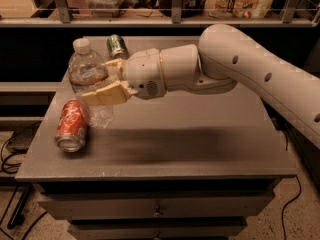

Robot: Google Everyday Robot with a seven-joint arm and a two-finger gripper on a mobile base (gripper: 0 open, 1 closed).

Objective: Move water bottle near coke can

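The clear water bottle (90, 79) with a white cap stands tilted at the table's left side. My gripper (102, 80) is opening at the water bottle around its middle, one finger in front and one behind. The bottle's bottom is at or just above the tabletop; I cannot tell whether it touches. The red coke can (71, 125) lies on its side right beside the bottle's base, to its left, with its silver end toward the front.
A green soda can (117, 46) lies at the back of the grey table (190, 144), behind my gripper. A shelf with packages runs behind the table. Drawers sit under the tabletop. Cables lie on the floor at the left.
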